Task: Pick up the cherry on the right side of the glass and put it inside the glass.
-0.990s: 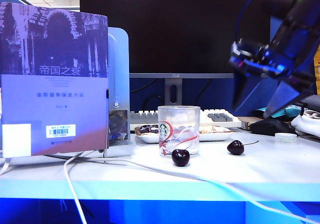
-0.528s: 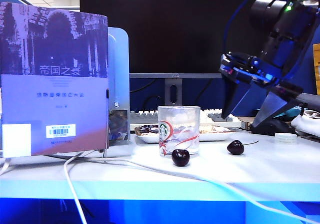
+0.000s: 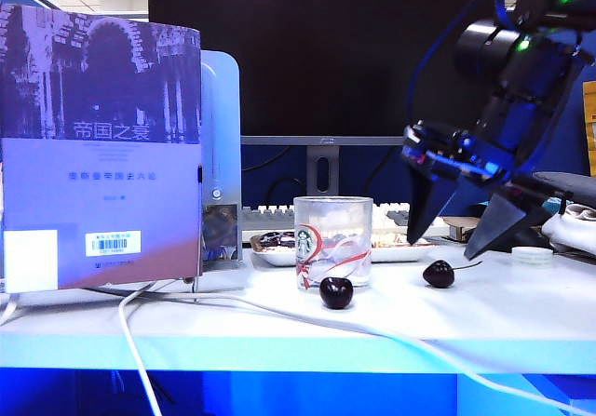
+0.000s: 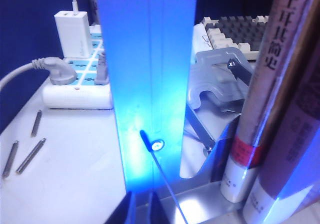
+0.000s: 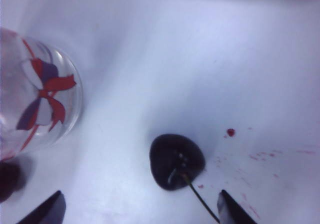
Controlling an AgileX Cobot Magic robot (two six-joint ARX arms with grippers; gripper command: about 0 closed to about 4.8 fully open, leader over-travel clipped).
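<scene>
Fingers (image 3: 456,234) (right, spread) above white table (image 3: 521,314).

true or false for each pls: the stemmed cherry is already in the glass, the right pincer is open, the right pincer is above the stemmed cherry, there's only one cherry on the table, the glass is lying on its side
1. The stemmed cherry is already in the glass. False: it lies on the table, right of the glass.
2. The right pincer is open. True: its tips stand wide apart with nothing between them.
3. The right pincer is above the stemmed cherry. True: it hangs just over it without touching.
4. Only one cherry is on the table. False: a second cherry sits in front of the glass.
5. The glass lies on its side. False: it stands upright.
</scene>
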